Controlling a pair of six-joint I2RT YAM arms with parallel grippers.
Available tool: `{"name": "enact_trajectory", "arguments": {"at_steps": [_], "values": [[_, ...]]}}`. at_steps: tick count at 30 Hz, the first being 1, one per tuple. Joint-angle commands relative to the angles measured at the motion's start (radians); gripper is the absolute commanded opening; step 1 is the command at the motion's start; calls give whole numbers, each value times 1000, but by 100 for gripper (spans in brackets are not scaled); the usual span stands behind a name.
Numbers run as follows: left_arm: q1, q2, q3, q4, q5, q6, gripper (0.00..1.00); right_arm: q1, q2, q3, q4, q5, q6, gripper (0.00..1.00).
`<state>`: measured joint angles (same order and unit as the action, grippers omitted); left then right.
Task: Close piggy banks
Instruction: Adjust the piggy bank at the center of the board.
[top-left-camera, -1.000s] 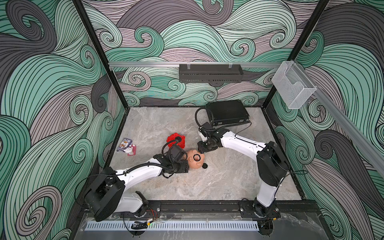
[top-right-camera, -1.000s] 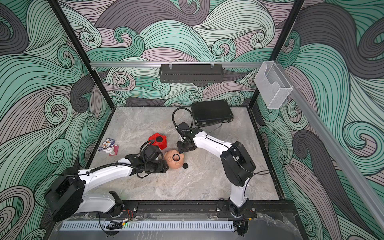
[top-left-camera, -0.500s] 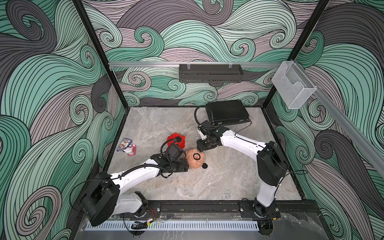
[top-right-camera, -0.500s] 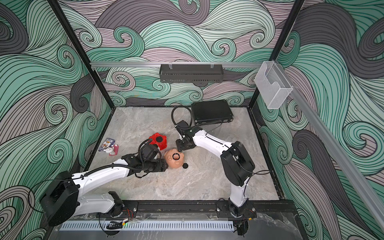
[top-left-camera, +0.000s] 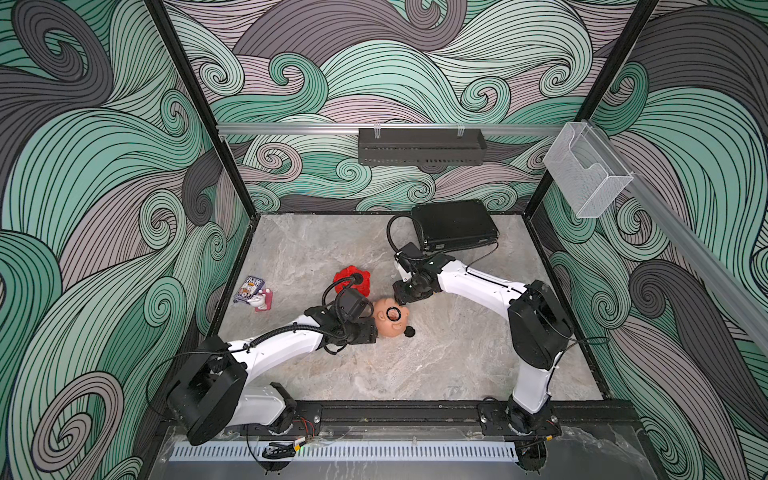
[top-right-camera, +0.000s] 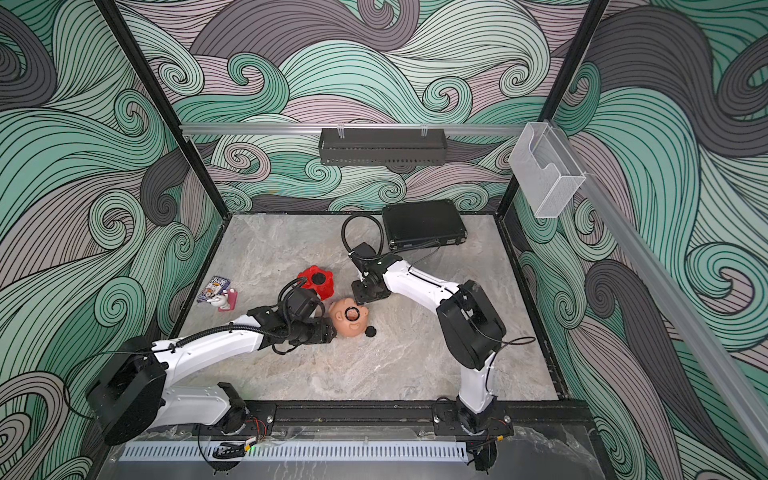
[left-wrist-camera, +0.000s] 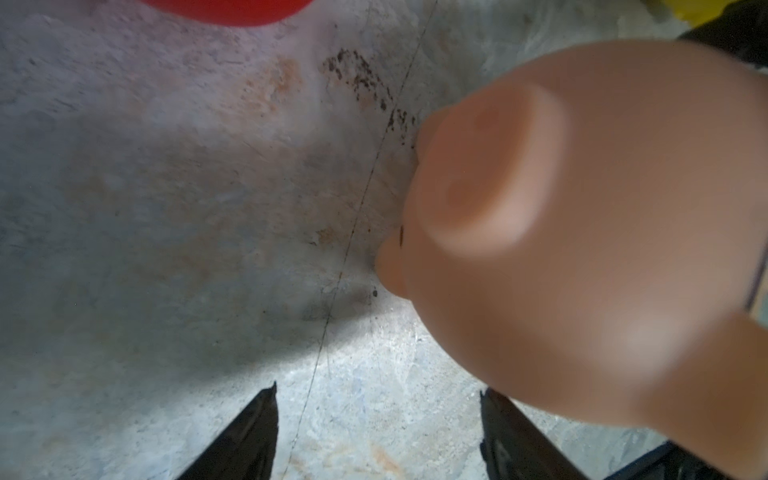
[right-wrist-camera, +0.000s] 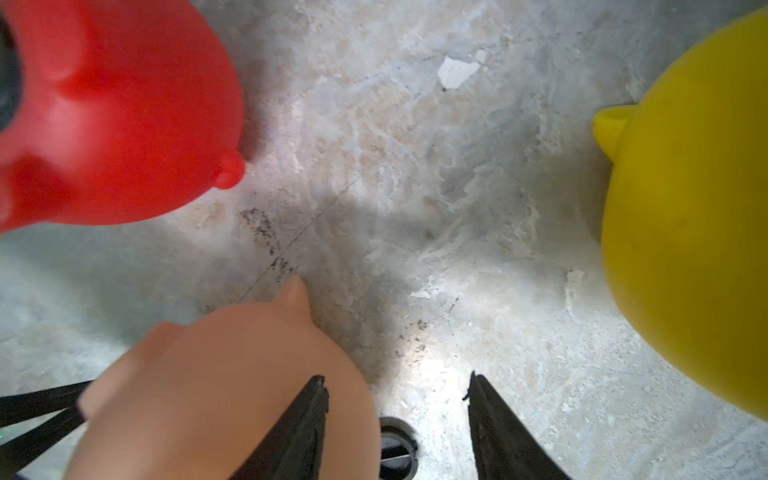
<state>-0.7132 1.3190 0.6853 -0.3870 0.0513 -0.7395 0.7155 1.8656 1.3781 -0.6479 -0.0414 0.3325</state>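
The peach-pink piggy bank (top-left-camera: 384, 322) lies belly-up mid-table in both top views, its round belly hole (top-right-camera: 351, 313) open and ringed in black. A loose black plug (top-left-camera: 409, 331) rests on the table beside it. Just behind, the red piggy bank (top-left-camera: 353, 280) lies belly-up with a black plug in its hole. Only the wrist views show the yellow piggy bank (right-wrist-camera: 698, 249); my right arm covers it from above. My left gripper (left-wrist-camera: 378, 390) is open beside the peach-pink piggy bank's snout (left-wrist-camera: 490, 174). Also open, my right gripper (right-wrist-camera: 397, 380) is near the peach-pink piggy bank.
A black rectangular case (top-left-camera: 455, 226) lies at the back of the table behind my right arm. A small card pack and a pink-white item (top-left-camera: 255, 293) sit near the left wall. A clear holder (top-left-camera: 586, 174) hangs on the right rail.
The rear links of my left arm shifted slightly. Both grippers, the peach-pink piggy bank and the loose plug stay where they were.
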Motion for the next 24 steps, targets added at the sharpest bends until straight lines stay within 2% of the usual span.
{"name": "enact_trajectory", "arguments": {"at_steps": [1, 24], "values": [[19, 22, 48, -2, -30, 15, 76, 4, -41, -30, -24, -8, -12, 57], [63, 90, 113, -11, -48, 38, 78, 20, -116, -160, 12, -56, 11, 56]]}}
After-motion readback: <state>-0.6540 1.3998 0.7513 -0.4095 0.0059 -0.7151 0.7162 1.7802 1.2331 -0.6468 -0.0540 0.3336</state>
